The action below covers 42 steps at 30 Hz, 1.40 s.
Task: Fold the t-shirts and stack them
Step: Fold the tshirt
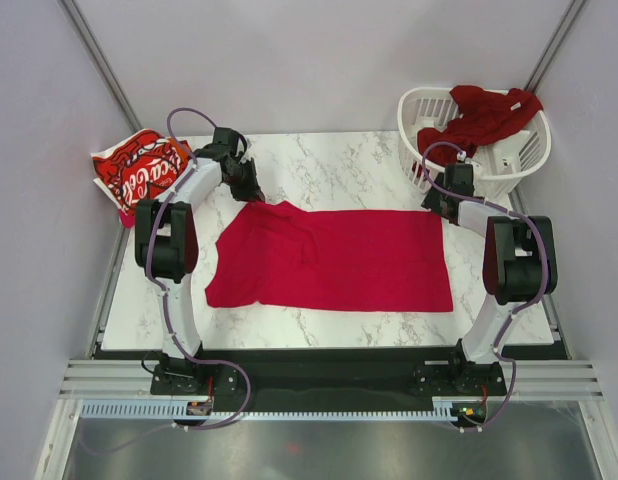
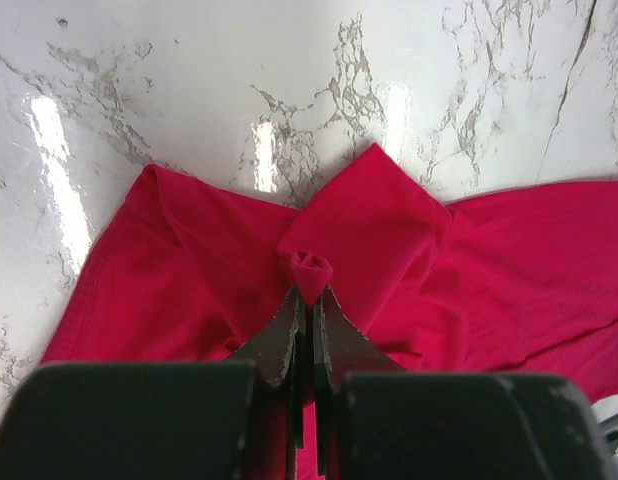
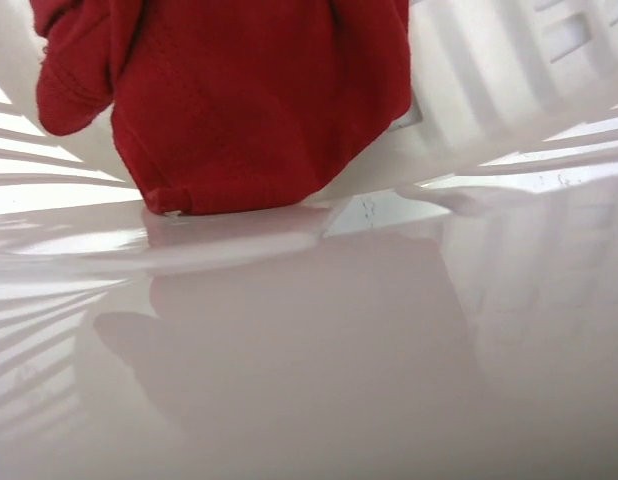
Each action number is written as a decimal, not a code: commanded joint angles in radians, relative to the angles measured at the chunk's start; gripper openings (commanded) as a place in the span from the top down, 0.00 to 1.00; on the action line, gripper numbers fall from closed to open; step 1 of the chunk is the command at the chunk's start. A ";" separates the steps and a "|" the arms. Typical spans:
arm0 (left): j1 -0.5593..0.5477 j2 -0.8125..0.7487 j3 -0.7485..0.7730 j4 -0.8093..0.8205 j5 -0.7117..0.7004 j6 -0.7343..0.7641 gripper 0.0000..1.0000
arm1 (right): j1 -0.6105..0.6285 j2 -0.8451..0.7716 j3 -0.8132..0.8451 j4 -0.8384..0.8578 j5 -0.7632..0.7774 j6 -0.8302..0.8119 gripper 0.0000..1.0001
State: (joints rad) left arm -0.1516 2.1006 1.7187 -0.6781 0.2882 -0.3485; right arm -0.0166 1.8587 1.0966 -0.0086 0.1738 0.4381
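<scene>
A plain bright red t-shirt (image 1: 334, 258) lies spread on the marble table (image 1: 339, 165). My left gripper (image 1: 253, 192) is at its far left corner. In the left wrist view the gripper (image 2: 311, 292) is shut on a small pinch of the red cloth (image 2: 489, 260). My right gripper (image 1: 439, 207) is at the shirt's far right corner, beside the basket. Its fingers do not show in the right wrist view. The folded Coca-Cola t-shirt (image 1: 141, 172) lies at the far left. A dark red t-shirt (image 1: 484, 115) hangs over the basket's rim and also shows in the right wrist view (image 3: 249, 100).
The white slatted laundry basket (image 1: 512, 160) stands at the far right corner, close to my right wrist; its wall fills the back of the right wrist view (image 3: 509, 70). Grey walls close in the table on three sides.
</scene>
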 commanded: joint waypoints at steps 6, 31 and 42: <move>-0.005 -0.065 0.001 -0.005 0.017 0.023 0.98 | -0.017 0.069 -0.020 -0.053 -0.074 0.048 0.37; -0.054 -0.148 -0.051 -0.008 -0.024 0.032 0.98 | 0.043 -0.207 -0.262 0.125 -0.022 0.007 0.31; -0.046 -0.313 -0.137 -0.087 -0.116 0.072 0.98 | 0.038 -0.059 -0.102 0.053 0.000 0.002 0.30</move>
State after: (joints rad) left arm -0.2050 1.9072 1.6085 -0.7277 0.2302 -0.3347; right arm 0.0307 1.7744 0.9459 0.0273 0.1818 0.4431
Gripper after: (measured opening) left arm 0.044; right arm 0.696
